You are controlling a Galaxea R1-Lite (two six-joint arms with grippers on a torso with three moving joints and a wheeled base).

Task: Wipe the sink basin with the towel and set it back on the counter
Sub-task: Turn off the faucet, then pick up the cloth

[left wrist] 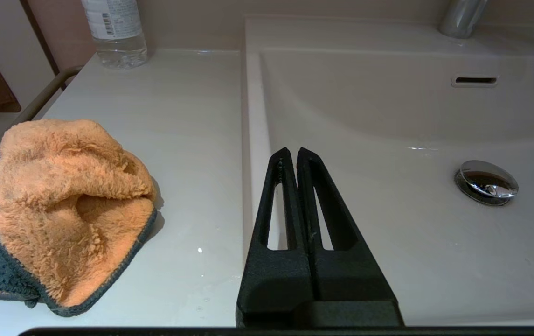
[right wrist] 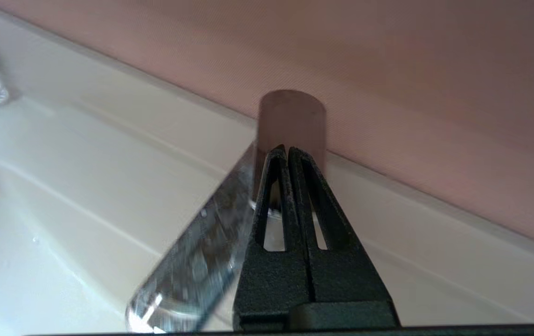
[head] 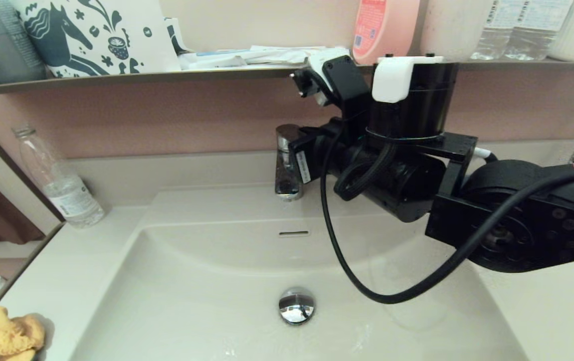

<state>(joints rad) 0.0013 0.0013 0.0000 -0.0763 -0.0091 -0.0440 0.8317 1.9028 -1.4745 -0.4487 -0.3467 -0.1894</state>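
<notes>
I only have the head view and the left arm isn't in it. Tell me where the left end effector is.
Observer: The left end effector is shut and empty, just inside the left rim of the sink basin.
Operator: Report the towel. I only see a corner of it.
Observer: The towel lies bunched on the counter, apart from that end effector, with its grey-blue edge showing.
Operator: Now the right end effector. The arm hides it.
Observer: The right end effector is shut and holds nothing. Its tips are right at the faucet, though I cannot tell whether they touch it.
</notes>
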